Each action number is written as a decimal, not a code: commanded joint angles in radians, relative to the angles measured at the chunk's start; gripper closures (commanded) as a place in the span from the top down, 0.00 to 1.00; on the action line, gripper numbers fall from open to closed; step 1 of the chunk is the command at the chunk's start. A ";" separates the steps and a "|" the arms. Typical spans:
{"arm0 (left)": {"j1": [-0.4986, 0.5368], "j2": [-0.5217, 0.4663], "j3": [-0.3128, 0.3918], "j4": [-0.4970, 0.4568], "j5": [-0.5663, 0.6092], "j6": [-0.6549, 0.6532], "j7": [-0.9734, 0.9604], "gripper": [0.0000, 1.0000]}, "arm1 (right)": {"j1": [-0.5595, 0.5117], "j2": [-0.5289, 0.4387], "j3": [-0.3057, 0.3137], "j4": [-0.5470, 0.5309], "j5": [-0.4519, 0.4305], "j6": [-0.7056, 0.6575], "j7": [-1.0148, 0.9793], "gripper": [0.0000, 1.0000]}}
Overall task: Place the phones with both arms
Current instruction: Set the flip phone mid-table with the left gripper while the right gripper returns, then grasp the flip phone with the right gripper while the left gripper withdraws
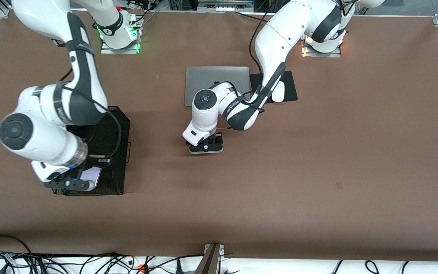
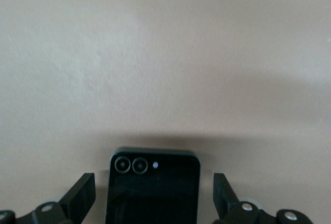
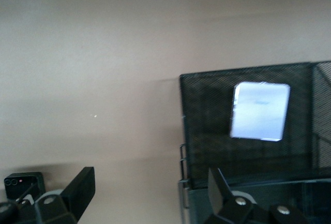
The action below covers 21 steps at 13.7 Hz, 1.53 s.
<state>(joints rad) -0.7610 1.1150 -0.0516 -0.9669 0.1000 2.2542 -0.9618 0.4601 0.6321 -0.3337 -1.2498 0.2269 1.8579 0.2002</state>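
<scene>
1. On the counter (image 1: 318, 160), nearer the front camera than the laptop (image 1: 217, 76), the black phone (image 2: 153, 193) is straddled, untouched, by the left gripper (image 2: 154, 195), fingers wide.
2. Over the mesh tray (image 3: 207, 131), where the pale phone (image 3: 259, 111) is seen lying, the right gripper (image 3: 150, 193) is held, fingers wide.

A squarish black phone (image 2: 153, 190) with two camera lenses lies flat on the brown table near its middle. A squarish pale lavender-white phone (image 3: 259, 111) lies flat inside the black mesh tray (image 3: 207, 131) toward the right arm's end
</scene>
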 commanded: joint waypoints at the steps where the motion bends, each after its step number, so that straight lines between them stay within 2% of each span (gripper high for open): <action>1: 0.043 -0.058 0.013 0.014 -0.020 -0.071 0.005 1.00 | 0.079 -0.017 -0.001 -0.031 -0.018 0.009 0.095 0.97; 4: 0.165 -0.154 -0.008 -0.004 -0.039 -0.189 0.047 1.00 | 0.143 0.001 0.002 -0.028 -0.011 0.033 0.159 0.98; 7: 0.293 -0.224 -0.024 -0.042 -0.074 -0.365 0.207 1.00 | 0.207 0.038 0.005 -0.022 0.002 0.075 0.204 0.99; 9: 0.373 -0.288 -0.021 -0.129 -0.069 -0.433 0.300 1.00 | 0.286 0.076 0.013 -0.022 0.002 0.165 0.308 0.99; 11: 0.449 -0.354 -0.008 -0.235 -0.057 -0.438 0.369 1.00 | 0.354 0.133 0.013 -0.022 0.000 0.275 0.360 0.99; 13: 0.527 -0.418 -0.010 -0.298 -0.004 -0.441 0.451 1.00 | 0.385 0.182 0.031 -0.022 0.002 0.345 0.398 0.99; 16: 0.632 -0.503 -0.008 -0.314 0.001 -0.513 0.549 1.00 | 0.385 0.242 0.097 -0.025 0.002 0.348 0.424 0.99; 21: 0.770 -0.665 -0.013 -0.314 0.000 -0.694 0.759 1.00 | 0.385 0.267 0.096 -0.051 -0.014 0.345 0.375 1.00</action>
<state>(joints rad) -0.0258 0.5312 -0.0478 -1.2146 0.0818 1.5925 -0.2721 0.8518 0.9096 -0.2454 -1.2818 0.2265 2.1987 0.5881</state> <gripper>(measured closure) 0.000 0.004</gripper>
